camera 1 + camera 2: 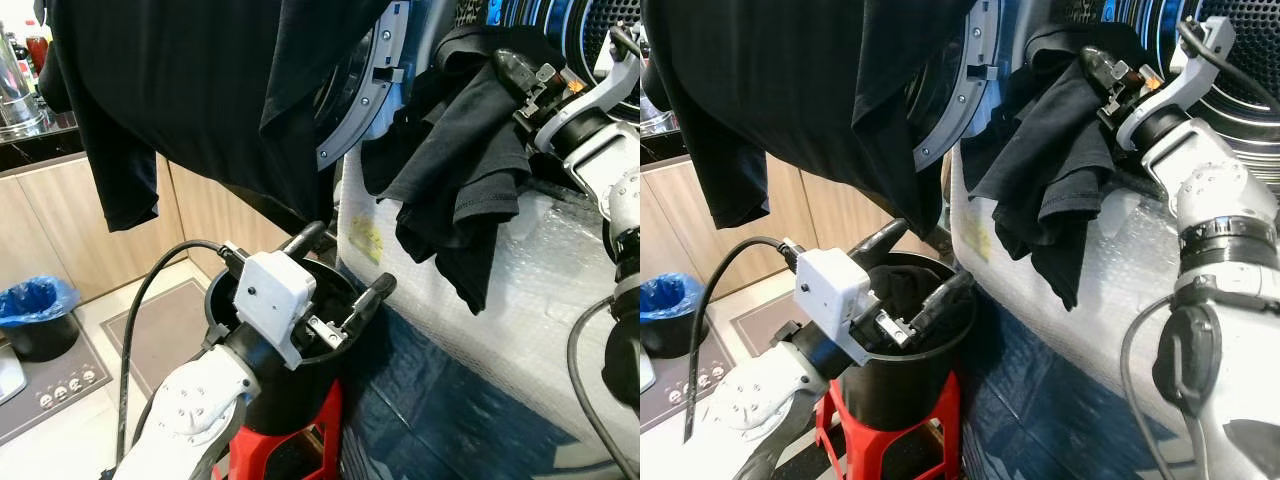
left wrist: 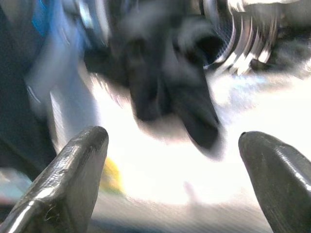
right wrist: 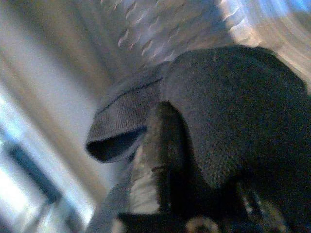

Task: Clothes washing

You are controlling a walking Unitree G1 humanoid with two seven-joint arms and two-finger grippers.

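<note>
Left gripper [image 1: 340, 280] hovers wide open over the bucket [image 1: 225, 300] rim; right gripper [image 1: 1105, 75] clamps a black shirt [image 1: 1050, 170] at the drum [image 1: 1230, 70] mouth. Loading step, needs a push inside.

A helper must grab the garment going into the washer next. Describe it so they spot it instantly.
Find the washing machine wrapped in bubble wrap. At its drum opening the right gripper holds a crumpled black garment, draped down the front. Unlike the larger black shirt hanging overhead, it is bunched and gripped.
</note>
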